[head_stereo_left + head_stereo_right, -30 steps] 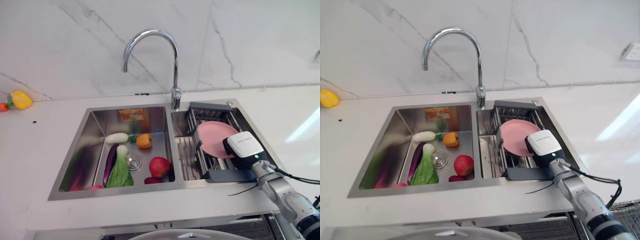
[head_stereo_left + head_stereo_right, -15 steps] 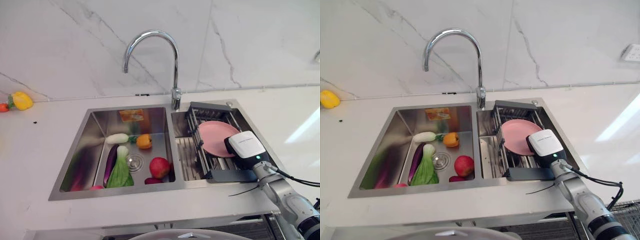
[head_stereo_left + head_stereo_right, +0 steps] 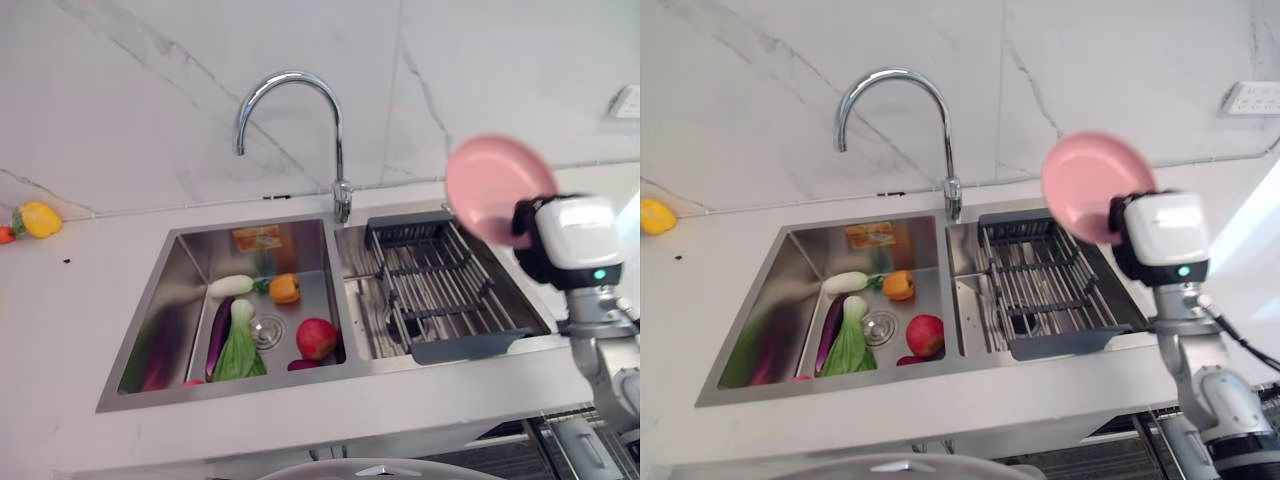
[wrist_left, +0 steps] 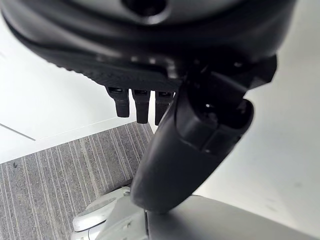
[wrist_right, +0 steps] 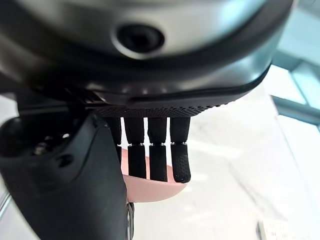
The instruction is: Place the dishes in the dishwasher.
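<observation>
A round pink plate (image 3: 495, 185) is up in the air above the right end of the sink's drying rack (image 3: 440, 290), tilted on edge. My right hand (image 3: 1122, 215) is shut on it at its lower right rim. In the right wrist view the fingers (image 5: 155, 150) lie along the plate (image 5: 150, 189), with the thumb on the near side. The dark wire rack stands bare in the right basin. My left hand (image 4: 190, 140) hangs idle over a grey floor, fingers relaxed and holding nothing.
The left basin of the steel sink (image 3: 200, 395) holds an apple (image 3: 317, 337), an orange pepper (image 3: 284, 289), bok choy (image 3: 238, 345), an eggplant (image 3: 217, 335) and a white radish (image 3: 232, 285). A curved faucet (image 3: 285, 110) rises behind. A yellow pepper (image 3: 38, 218) lies on the counter, far left.
The right hand has lifted the pink plate out of the drying rack, up and to the right. The rack now stands bare. The view has shifted slightly.
</observation>
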You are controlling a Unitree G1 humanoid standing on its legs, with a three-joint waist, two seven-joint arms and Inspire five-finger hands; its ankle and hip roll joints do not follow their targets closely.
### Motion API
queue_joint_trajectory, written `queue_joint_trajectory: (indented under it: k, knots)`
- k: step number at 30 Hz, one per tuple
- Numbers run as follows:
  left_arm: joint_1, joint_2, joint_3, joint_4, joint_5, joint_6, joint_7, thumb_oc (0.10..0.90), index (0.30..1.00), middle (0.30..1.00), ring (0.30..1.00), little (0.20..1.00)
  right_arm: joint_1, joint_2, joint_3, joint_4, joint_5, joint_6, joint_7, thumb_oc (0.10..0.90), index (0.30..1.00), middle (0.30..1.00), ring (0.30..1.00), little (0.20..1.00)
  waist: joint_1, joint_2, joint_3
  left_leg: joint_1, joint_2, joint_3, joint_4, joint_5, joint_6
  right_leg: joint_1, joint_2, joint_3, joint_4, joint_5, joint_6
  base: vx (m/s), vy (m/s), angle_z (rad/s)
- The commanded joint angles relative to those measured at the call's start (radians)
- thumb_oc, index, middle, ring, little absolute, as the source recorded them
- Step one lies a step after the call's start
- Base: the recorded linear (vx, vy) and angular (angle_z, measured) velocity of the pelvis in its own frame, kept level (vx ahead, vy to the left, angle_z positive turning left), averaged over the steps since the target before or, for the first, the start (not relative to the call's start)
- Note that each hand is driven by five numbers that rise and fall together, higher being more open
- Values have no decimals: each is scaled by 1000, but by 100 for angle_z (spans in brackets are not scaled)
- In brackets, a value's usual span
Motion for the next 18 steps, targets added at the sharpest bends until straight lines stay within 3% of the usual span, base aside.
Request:
queue_joint_trajectory:
  k: [1, 8, 16, 18]
  knots:
    - [-107, -17, -51, 51, 16, -27, -9, 800, 900, 900, 900, 900, -202, -49, -98, -98, 67, 16, -118, 400, 300, 300, 300, 300, 28, -43, -38, -2, -7, 37, 12, -102, 40, 6, -93, -12, 20, -145, 90, -5, 1, -5]
    - [-119, -6, -54, 36, -1, -23, -11, 800, 900, 900, 900, 900, -253, -47, -171, -169, 139, 14, -97, 400, 300, 300, 300, 300, 34, -49, -38, -12, -9, 31, 12, -96, 39, 5, -92, -19, 19, -144, 87, 0, -1, 0]
    - [-103, -7, -36, 48, 38, -35, -40, 800, 900, 900, 900, 900, -66, -37, -244, -148, 164, -43, -14, 400, 300, 300, 300, 300, 17, -49, -27, -14, -6, 37, 14, -100, 36, -4, -91, -15, 21, -144, 91, 1, -1, 0]
    - [-103, -8, -24, 44, 31, -37, -44, 800, 900, 900, 900, 900, -16, -33, -247, -89, 175, -44, 13, 400, 300, 300, 300, 300, 4, -55, -4, -37, 2, 22, 109, -147, 37, -13, -90, 17, 55, -157, 87, -33, -6, -2]
